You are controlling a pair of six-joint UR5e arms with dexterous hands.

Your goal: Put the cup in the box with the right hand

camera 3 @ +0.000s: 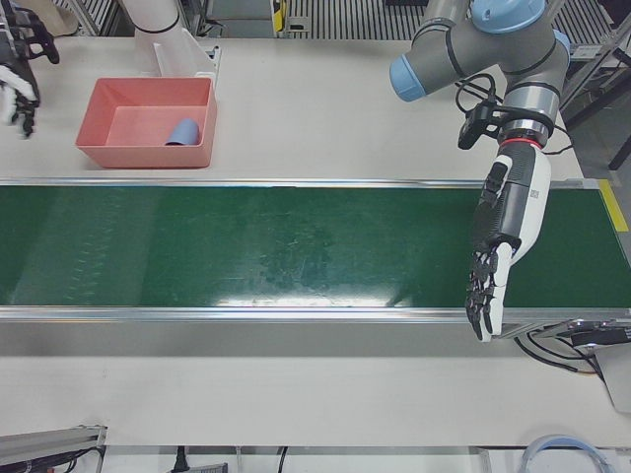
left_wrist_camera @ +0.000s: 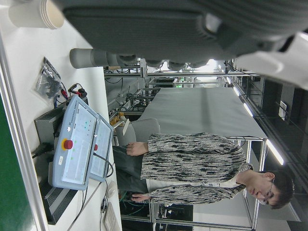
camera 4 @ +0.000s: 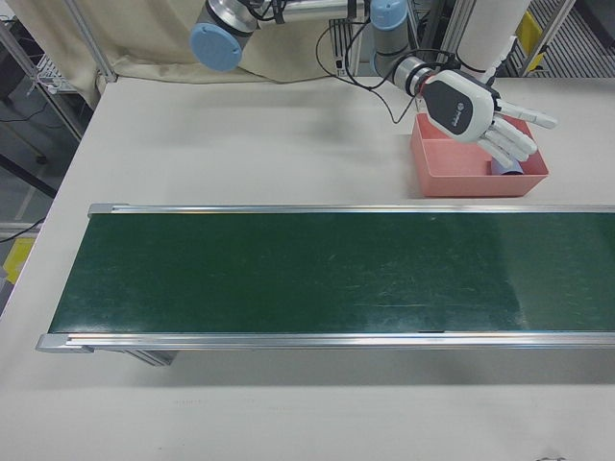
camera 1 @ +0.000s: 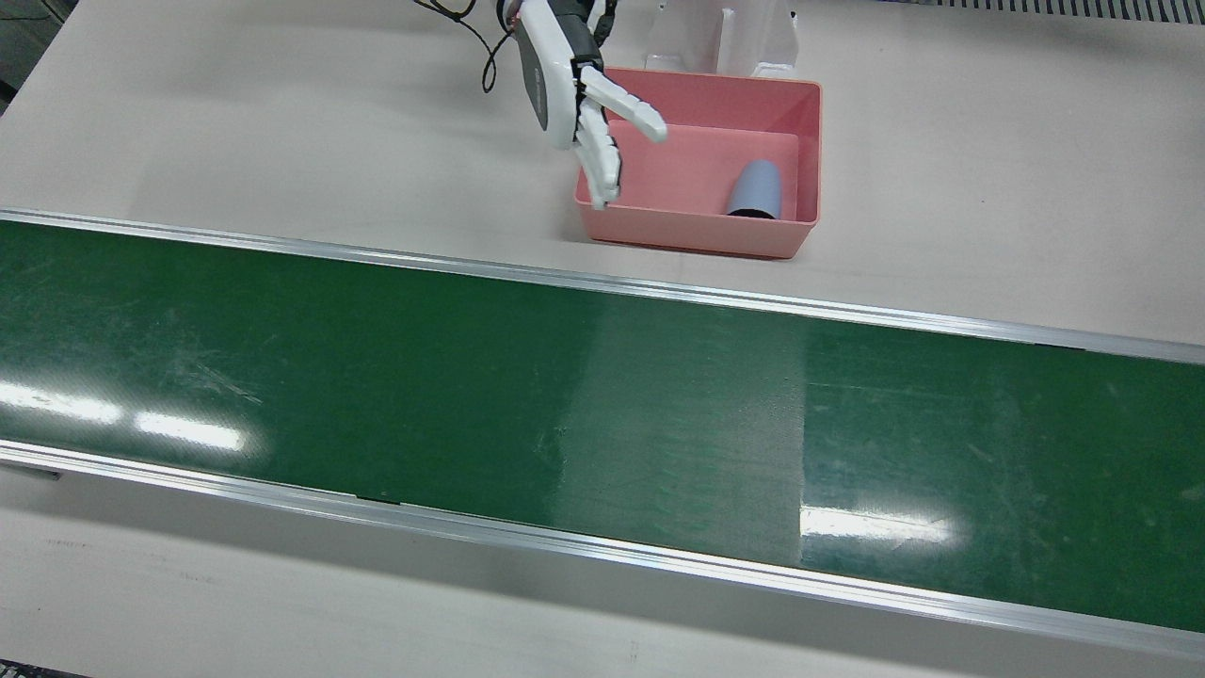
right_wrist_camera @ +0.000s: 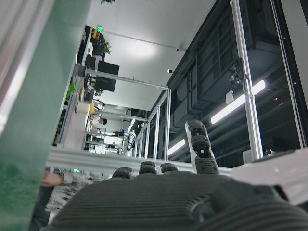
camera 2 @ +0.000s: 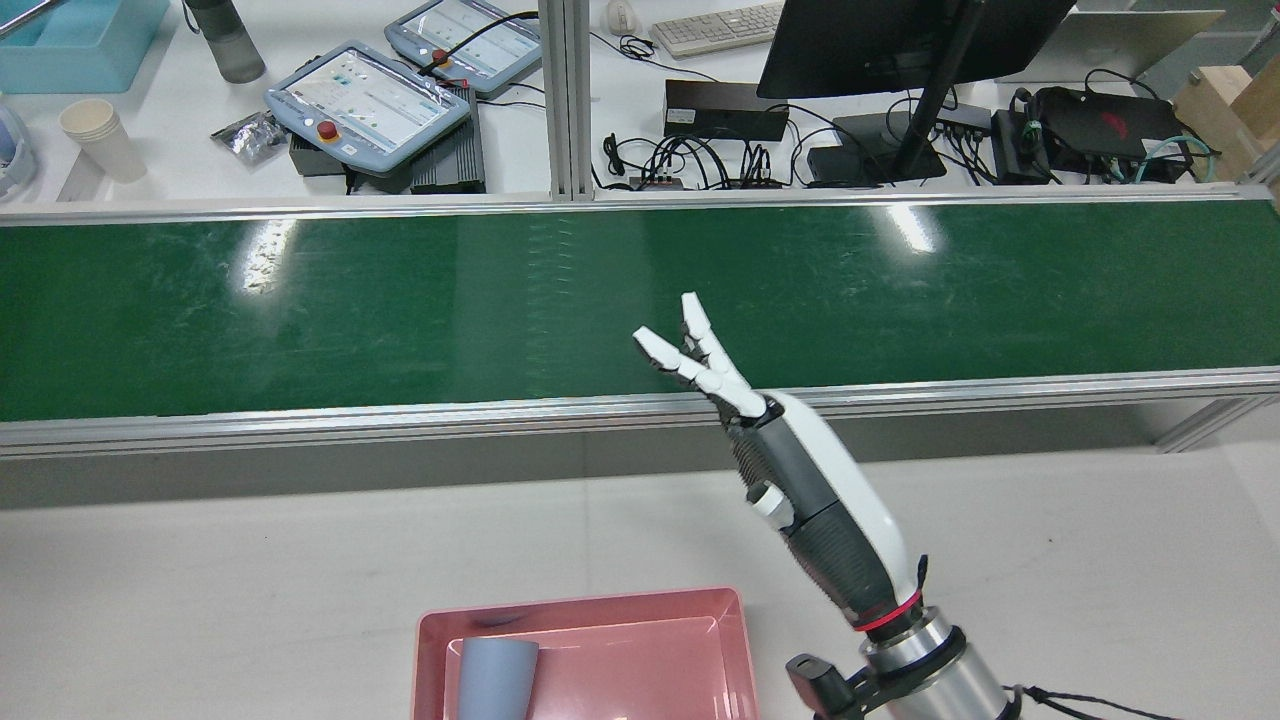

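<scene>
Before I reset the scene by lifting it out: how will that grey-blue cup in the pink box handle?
The cup lies on its side, so a nudge may roll it toward the pink box wall. It looks small, thin and plain, probably light and somewhat slippery.

No legible text or labels anywhere.

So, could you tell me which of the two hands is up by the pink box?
The right hand, open at the pink box holding the cup. The left hand hangs over the green conveyor belt, far off.
</scene>
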